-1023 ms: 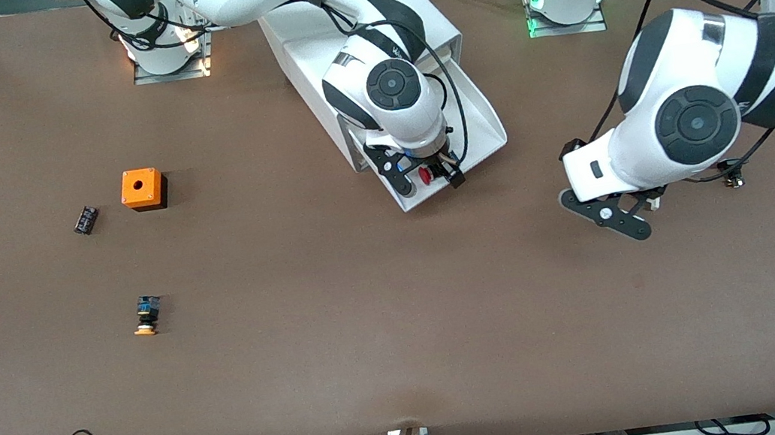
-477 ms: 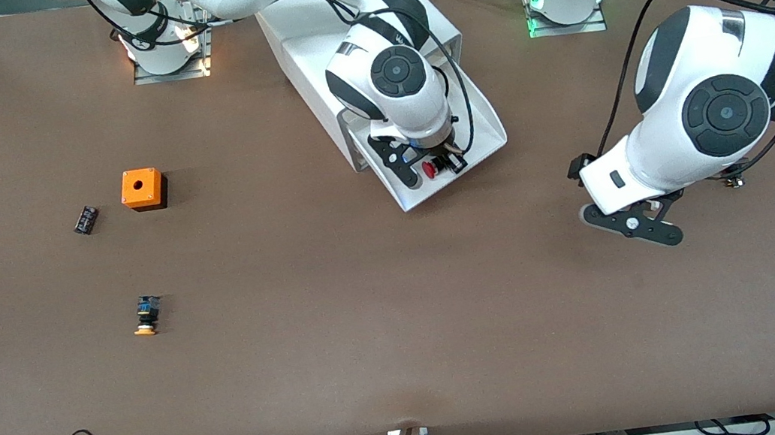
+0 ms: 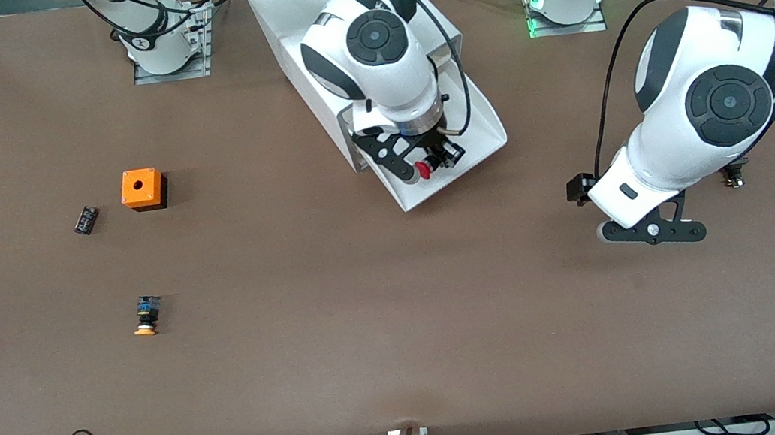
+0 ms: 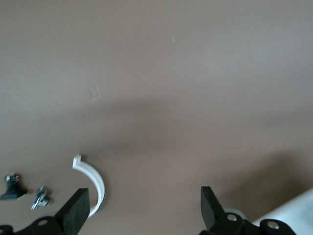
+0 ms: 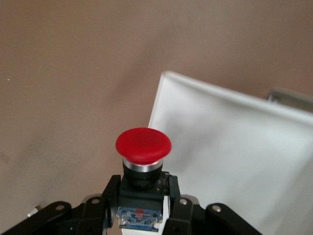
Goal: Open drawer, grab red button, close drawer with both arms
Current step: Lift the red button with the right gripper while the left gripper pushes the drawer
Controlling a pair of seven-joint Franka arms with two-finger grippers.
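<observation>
Small red-capped push button pinched in right end effector, above open shallow white drawer.

Could slip if grip loosens; left end effector spread, waiting over brown desk, centre-right of frame.

Matt brown table, smooth white plastic drawer, satin red button cap above a metal ring.

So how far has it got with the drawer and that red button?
The drawer is pulled open. The right tool is shut on the red button, holding it over the drawer. The left tool is open over bare table. Closing the drawer is left.
</observation>
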